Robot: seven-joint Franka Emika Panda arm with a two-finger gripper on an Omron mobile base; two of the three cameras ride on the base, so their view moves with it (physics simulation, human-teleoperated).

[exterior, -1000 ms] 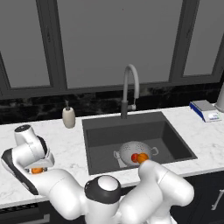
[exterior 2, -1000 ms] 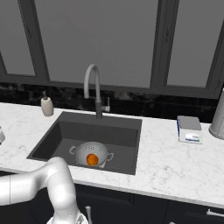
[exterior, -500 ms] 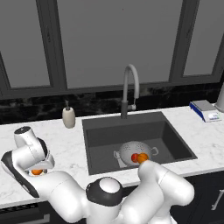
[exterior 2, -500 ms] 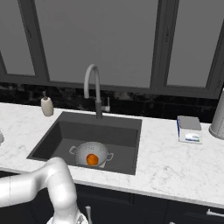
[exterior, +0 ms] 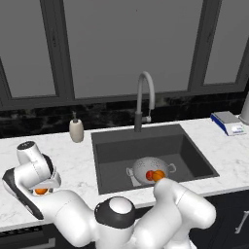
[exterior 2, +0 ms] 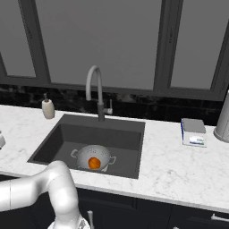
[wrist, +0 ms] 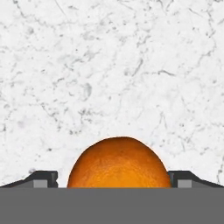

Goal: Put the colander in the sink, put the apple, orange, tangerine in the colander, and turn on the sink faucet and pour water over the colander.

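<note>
The silver colander (exterior: 140,167) (exterior 2: 99,152) sits on the floor of the dark sink (exterior: 111,160) (exterior 2: 127,139). Inside it lie the red apple (exterior: 149,175) and the orange (exterior: 158,175) (exterior 2: 93,163). The grey gooseneck faucet (exterior: 145,97) (exterior 2: 95,87) rises behind the basin, and no water runs from it. Far left on the marble counter lies the tangerine (exterior: 41,191) (wrist: 119,164). My gripper (exterior: 40,186) (wrist: 118,179) hangs right over it, open, one dark fingertip (wrist: 41,179) on each side of the fruit with a gap only to the left one.
A cream soap bottle (exterior: 76,130) (exterior 2: 48,108) stands left of the faucet. At the right are a small scale (exterior: 227,122) (exterior 2: 193,132) and a metal canister (exterior 2: 223,120). My white arm crosses the front of the counter (exterior: 73,160).
The hand has sunk a little lower over the tangerine. Its jaws stay open and the fruit has not moved.
</note>
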